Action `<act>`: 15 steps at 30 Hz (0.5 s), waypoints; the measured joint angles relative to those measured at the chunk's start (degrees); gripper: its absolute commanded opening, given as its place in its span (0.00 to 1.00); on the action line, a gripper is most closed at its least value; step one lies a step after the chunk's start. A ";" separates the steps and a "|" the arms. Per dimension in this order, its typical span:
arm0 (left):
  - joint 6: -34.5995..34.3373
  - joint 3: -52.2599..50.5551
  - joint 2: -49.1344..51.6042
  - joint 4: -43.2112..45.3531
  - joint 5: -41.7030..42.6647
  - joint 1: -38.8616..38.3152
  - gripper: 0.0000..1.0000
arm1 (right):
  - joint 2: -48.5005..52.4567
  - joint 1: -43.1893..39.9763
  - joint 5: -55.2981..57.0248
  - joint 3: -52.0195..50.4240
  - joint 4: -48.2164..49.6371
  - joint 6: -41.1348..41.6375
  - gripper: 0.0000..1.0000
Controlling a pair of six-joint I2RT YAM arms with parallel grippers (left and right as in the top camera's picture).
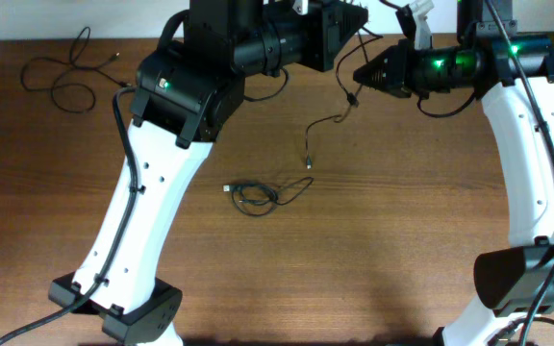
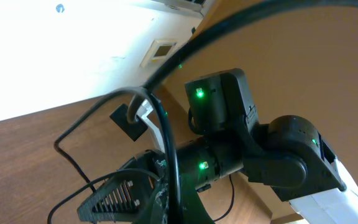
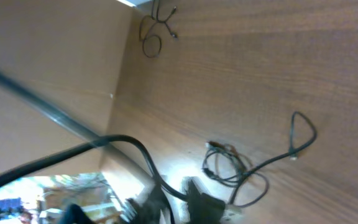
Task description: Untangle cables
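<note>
Your right gripper (image 1: 360, 75) has its fingers closed on a raised cable (image 1: 339, 117), whose free end trails down to the surface (image 1: 402, 221). The left gripper (image 1: 356, 27) fingers are closed; what they hold cannot be confirmed. A coiled cable (image 1: 253, 196) lies mid-surface, and a loose cable (image 1: 65, 72) lies in the far left corner. Judgement: separation is partly achieved, with the coil yet to be undone.

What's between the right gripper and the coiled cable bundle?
Overhead view: a thin black cable strand runs from by the right gripper toward the coiled black cable bundle; past its plug end, bare wooden table.
</note>
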 measured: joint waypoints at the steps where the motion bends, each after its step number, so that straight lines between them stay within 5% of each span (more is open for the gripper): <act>1: 0.00 0.00 0.00 0.00 0.00 0.00 0.00 | 0.00 -0.02 0.02 0.00 0.02 0.02 0.04; 9: 3.28 0.13 0.00 -10.25 -6.12 0.96 0.00 | 0.00 -0.02 3.65 0.00 -4.37 0.28 0.04; 15: 11.15 0.15 0.00 -20.50 -17.11 5.14 0.24 | 0.00 -0.02 9.64 0.00 -6.14 0.35 0.04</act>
